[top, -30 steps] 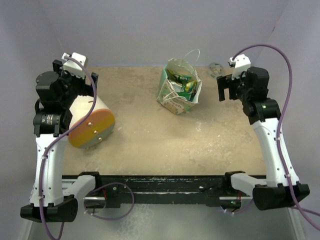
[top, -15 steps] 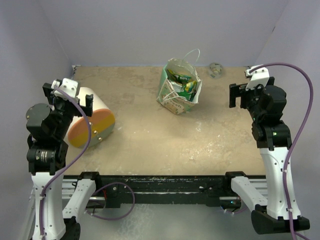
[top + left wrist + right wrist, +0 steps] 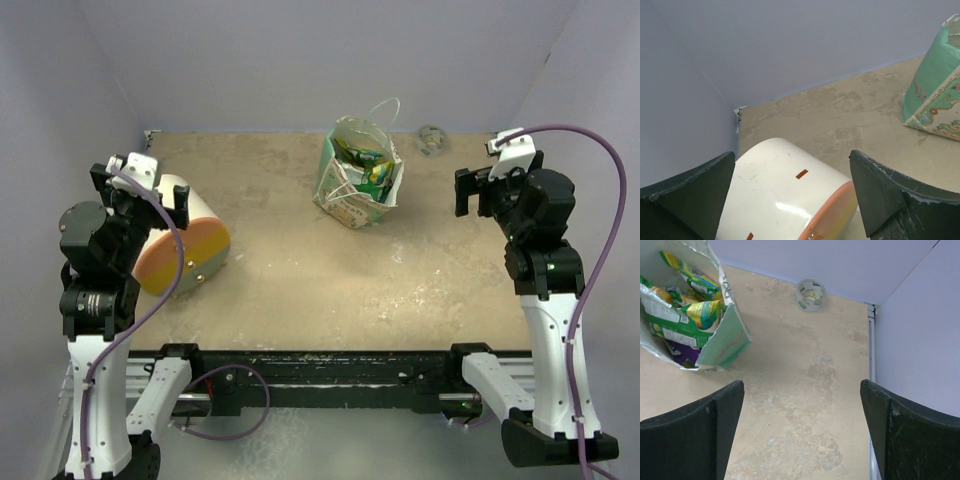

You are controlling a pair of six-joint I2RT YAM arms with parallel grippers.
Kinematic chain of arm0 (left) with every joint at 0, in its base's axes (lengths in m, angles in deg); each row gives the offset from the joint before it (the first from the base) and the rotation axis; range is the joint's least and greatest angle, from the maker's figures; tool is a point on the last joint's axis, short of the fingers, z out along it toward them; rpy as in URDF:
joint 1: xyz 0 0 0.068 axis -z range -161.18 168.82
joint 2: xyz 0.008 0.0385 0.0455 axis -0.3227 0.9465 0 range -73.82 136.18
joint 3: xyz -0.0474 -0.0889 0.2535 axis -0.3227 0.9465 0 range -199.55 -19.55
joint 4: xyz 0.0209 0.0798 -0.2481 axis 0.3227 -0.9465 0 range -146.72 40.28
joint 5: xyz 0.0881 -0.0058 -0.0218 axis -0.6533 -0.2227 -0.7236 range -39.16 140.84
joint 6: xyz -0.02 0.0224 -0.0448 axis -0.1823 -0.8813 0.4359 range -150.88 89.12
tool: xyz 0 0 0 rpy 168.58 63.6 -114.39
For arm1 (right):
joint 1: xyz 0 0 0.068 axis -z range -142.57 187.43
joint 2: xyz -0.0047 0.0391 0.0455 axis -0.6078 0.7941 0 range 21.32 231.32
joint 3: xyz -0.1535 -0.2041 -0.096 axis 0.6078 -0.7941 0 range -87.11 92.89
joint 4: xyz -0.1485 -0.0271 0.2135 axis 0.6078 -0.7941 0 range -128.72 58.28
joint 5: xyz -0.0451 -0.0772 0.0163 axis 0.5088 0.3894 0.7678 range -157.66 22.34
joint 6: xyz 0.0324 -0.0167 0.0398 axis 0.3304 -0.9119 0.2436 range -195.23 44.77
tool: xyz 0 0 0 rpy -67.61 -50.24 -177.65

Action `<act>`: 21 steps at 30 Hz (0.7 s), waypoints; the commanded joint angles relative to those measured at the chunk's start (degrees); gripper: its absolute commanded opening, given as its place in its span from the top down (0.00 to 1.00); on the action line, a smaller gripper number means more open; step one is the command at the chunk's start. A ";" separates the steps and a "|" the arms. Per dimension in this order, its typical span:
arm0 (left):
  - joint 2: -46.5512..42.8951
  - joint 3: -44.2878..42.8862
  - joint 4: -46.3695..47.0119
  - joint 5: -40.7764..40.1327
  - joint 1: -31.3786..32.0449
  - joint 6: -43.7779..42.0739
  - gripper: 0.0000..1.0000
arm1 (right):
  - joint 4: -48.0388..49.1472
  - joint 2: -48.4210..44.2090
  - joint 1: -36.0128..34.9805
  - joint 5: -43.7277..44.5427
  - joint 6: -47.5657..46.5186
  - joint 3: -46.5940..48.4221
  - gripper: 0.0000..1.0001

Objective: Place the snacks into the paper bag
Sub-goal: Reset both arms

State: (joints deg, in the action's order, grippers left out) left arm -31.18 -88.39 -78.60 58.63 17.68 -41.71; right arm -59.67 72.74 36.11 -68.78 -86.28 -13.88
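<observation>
While both arms stand raised at the table's sides in the top view, the left gripper [image 3: 140,190] and right gripper [image 3: 476,192] are spread wide, holding nothing. The paper bag [image 3: 345,195] stands at the far middle with the snacks [image 3: 366,170] inside. From the left wrist, released fingers [image 3: 695,185] flank a cream cone [image 3: 785,200], with the bag at the right edge. From the right wrist, parted fingers [image 3: 700,425] frame the tabletop, the bag of green packets upper left, a tape roll [image 3: 811,295] beyond.

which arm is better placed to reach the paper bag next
Right: the right pincer, open, is nearer the cream and mint paper bag; the left pincer hangs over the big cream cone with orange end.
</observation>
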 commanded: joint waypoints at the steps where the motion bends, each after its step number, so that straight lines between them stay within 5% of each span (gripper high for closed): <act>1: 3.80 -0.70 2.55 -0.04 -0.43 2.13 0.01 | 1.90 1.28 1.41 -1.91 -0.97 3.57 0.00; 21: -2.79 7.38 2.56 2.24 -2.46 3.48 0.01 | 4.40 -8.63 6.72 -11.18 -0.71 -6.72 0.00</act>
State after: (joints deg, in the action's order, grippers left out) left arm -32.36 -82.27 -78.50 61.08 15.77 -39.94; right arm -58.44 65.44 41.88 -77.81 -86.78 -18.62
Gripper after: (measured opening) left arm 0.990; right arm 0.995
